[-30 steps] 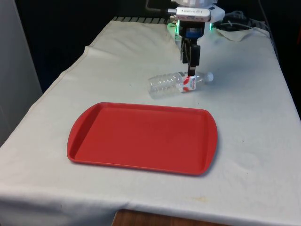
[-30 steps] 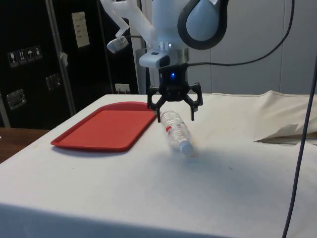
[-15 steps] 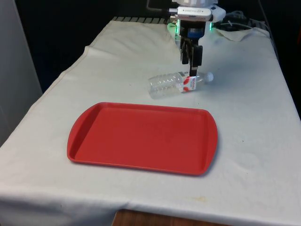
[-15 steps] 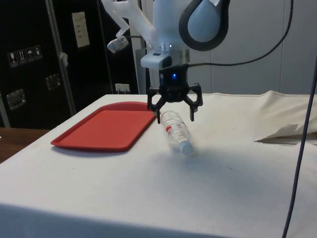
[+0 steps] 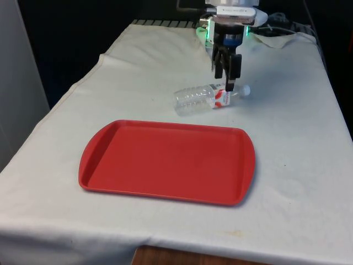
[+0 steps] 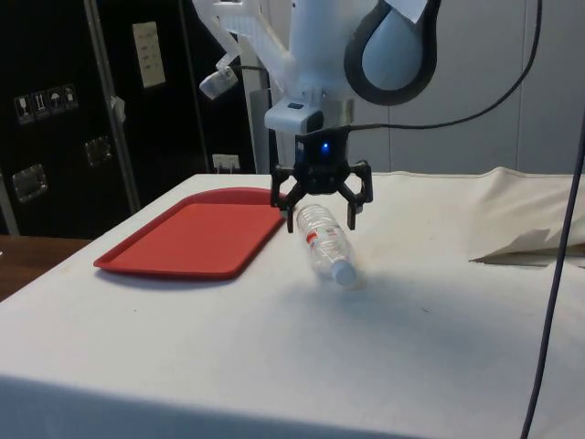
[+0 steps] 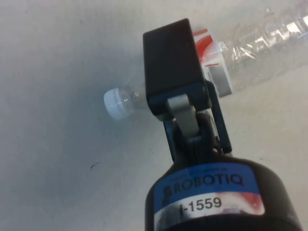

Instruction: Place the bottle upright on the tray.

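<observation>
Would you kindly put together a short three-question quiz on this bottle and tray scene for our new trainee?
1. True or false: the bottle stands upright on the red tray.
2. Multiple choice: the pincer is (a) shut on the bottle, (b) open above the bottle's neck end, (c) over the tray.
3. Fill in: the bottle's white cap points toward the front view's ____.

Key
1. False: it lies on its side on the white cloth, beyond the tray.
2. b.
3. Right.
</observation>
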